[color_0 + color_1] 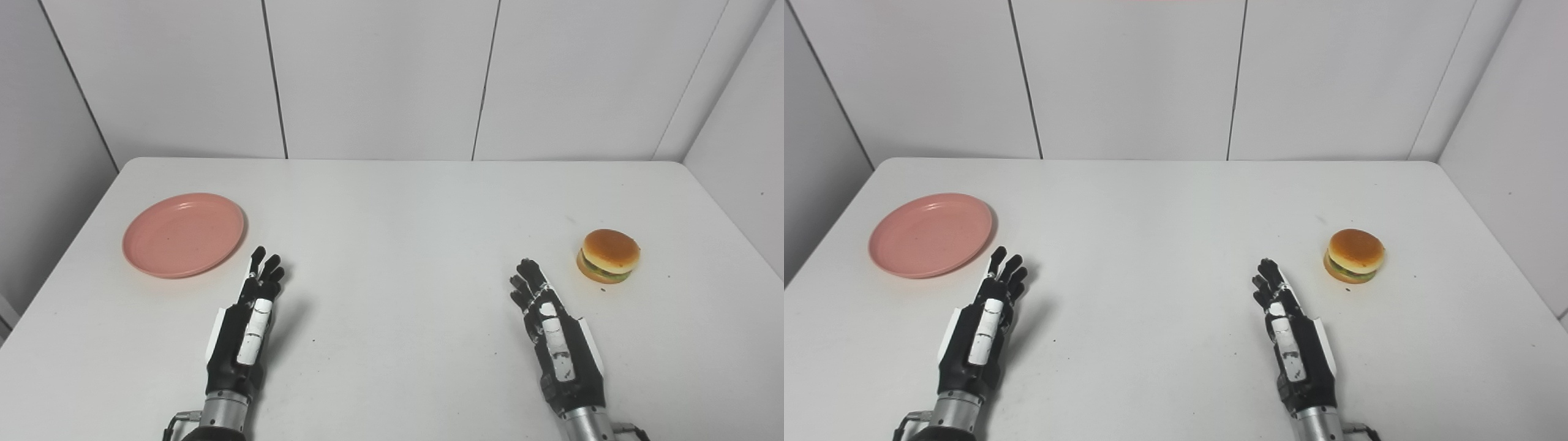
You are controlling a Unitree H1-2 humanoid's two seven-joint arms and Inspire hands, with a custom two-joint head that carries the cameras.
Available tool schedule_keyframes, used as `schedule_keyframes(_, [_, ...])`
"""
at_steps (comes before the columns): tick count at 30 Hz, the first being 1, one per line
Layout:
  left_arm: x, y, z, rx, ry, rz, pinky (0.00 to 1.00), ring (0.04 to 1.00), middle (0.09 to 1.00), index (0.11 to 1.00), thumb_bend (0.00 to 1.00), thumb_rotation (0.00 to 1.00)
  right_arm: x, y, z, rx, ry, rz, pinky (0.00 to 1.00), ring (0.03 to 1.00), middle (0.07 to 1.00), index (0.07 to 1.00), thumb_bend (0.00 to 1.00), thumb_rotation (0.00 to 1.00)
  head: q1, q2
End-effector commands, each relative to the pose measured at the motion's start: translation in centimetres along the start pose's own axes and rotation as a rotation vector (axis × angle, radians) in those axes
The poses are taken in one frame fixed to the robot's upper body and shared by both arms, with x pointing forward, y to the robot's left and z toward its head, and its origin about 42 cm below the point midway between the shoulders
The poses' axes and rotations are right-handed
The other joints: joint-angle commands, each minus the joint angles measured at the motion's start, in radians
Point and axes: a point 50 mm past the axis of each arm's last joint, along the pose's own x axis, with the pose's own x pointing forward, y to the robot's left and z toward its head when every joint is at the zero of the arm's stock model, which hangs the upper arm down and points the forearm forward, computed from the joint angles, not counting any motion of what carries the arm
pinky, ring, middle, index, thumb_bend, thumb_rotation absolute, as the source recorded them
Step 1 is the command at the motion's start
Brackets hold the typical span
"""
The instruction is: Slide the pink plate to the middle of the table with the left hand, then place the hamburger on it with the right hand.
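— What's closest to us?

— The two hands, low over the white table (392, 202). The left hand (248, 324) has its fingers (264, 264) stretched forward and only slightly apart, holding nothing. The right hand (554, 334) is the same: fingers extended, empty.

— And the pink plate (183, 234)?

— Far left of the table, flat, nothing on it, just beyond the left fingertips and not touched.

— The hamburger (608, 255)?

— On the right side, upright on the table, near the right hand's fingertips but apart from them.

— Any label or lettering?

— None I can read on the plate, the hamburger or the hands.
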Motion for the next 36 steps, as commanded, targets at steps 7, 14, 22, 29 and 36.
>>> schedule_keyframes(7, [0.4,-2.4,-3.0,-0.013,0.081,-0.007,0.98,0.967,0.964,1.000,0.68,0.82,-0.5,-3.2,-2.9,0.001,0.096,-0.029,1.00,0.966,0.975,0.949,0.79,0.89,0.089,-0.054])
schedule_keyframes(14, [0.6,-3.6,-3.7,-0.001,0.077,-0.008,0.95,0.953,0.961,1.000,0.69,0.82,-0.4,-4.3,-3.4,0.016,0.098,-0.028,1.00,0.986,0.995,0.966,0.79,0.90,0.154,-0.089])
schedule_keyframes(22, [0.9,-4.6,-4.2,0.002,0.077,0.002,0.92,0.939,0.952,1.000,0.70,0.82,-0.3,-5.2,-3.8,0.015,0.110,-0.023,1.00,1.000,1.000,0.994,0.77,0.94,0.210,-0.112])
schedule_keyframes(29, [0.9,-4.9,-4.3,-0.002,0.073,-0.008,0.93,0.951,0.957,1.000,0.69,0.83,-0.3,-5.3,-4.0,0.003,0.112,-0.020,1.00,1.000,1.000,1.000,0.78,0.97,0.216,-0.114])
schedule_keyframes(36, [0.9,-4.4,-4.3,0.005,0.070,-0.001,0.92,0.942,0.948,1.000,0.70,0.84,-0.1,-4.7,-3.9,0.004,0.111,-0.017,1.00,1.000,1.000,1.000,0.79,0.97,0.201,-0.107])
